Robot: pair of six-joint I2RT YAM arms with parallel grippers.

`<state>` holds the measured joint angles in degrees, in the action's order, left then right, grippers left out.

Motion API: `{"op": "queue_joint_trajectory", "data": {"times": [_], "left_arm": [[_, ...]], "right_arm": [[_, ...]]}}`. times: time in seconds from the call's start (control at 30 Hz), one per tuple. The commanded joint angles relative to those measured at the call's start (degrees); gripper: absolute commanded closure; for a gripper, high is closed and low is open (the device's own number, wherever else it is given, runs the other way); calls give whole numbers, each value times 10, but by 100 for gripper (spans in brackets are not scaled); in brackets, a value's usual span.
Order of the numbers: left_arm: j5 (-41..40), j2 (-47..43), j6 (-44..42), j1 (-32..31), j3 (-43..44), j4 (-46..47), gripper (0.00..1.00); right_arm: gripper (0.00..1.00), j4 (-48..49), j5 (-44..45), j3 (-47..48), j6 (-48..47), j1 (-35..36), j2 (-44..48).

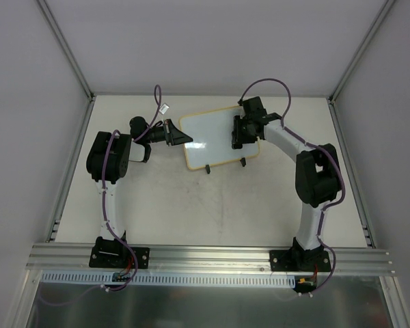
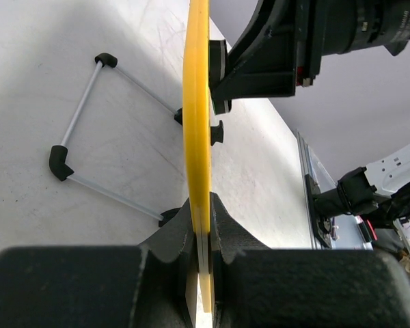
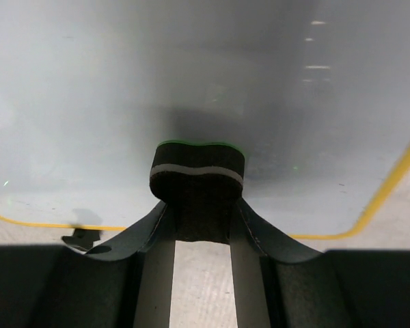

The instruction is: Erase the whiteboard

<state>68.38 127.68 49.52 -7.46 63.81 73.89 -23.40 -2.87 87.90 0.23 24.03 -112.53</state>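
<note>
A matte off-white desk point(image 1: 191, 205), faintly scuffed and smudged, is lying inside a plain booth. Smooth pale grey walls point(image 1: 212, 41) are closing it in on three sides, slim aluminium posts point(image 1: 65, 44) are running down the corners, and a ribbed aluminium rail point(image 1: 212, 256) is crossing the near edge.

At the far middle of the desk, between the two arms, a small rectangular glossy whiteboard with a pale yellow rounded-corner frame point(image 1: 212, 140) is sitting on two small black feet point(image 1: 208, 168). Its white face is catching soft reflections. A thin metal rod stand with black plastic corners point(image 2: 82, 116) is resting on the desk behind it.

The left pincer point(image 1: 172, 132) is clenching the board's left edge, its dark fingers point(image 2: 225, 225) pressing both sides of the yellow rim. The right pincer point(image 1: 239, 133) is grasping a black bone-shaped block with a pale stripe point(image 3: 197, 174), whose flat end is touching the board's face near its right side.
</note>
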Motion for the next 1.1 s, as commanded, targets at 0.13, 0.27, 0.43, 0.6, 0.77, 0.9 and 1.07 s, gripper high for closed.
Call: {"op": "queue_joint_trajectory", "data": {"times": [0.13, 0.27, 0.43, 0.6, 0.77, 0.9, 1.07], "left_arm": [[57, -25, -55, -15, -6, 41, 100], [58, -26, -54, -15, -5, 40, 100], [57, -26, -55, -15, -6, 40, 100], [56, -23, -55, -15, -2, 33, 100], [55, -23, -56, -15, -2, 30, 100], [54, -24, -55, -14, -3, 30, 100], [55, -18, -28, -10, -4, 64, 100]], "right_arm": [[100, 29, 105, -59, -4, -95, 9], [100, 33, 110, -62, -4, -119, 16], [100, 33, 118, -69, -4, -136, 24], [100, 40, 101, -88, 15, -137, 67], [100, 41, 96, -97, 18, -131, 137], [100, 41, 86, -112, 21, -122, 184], [100, 41, 76, -134, 25, -112, 225]]}}
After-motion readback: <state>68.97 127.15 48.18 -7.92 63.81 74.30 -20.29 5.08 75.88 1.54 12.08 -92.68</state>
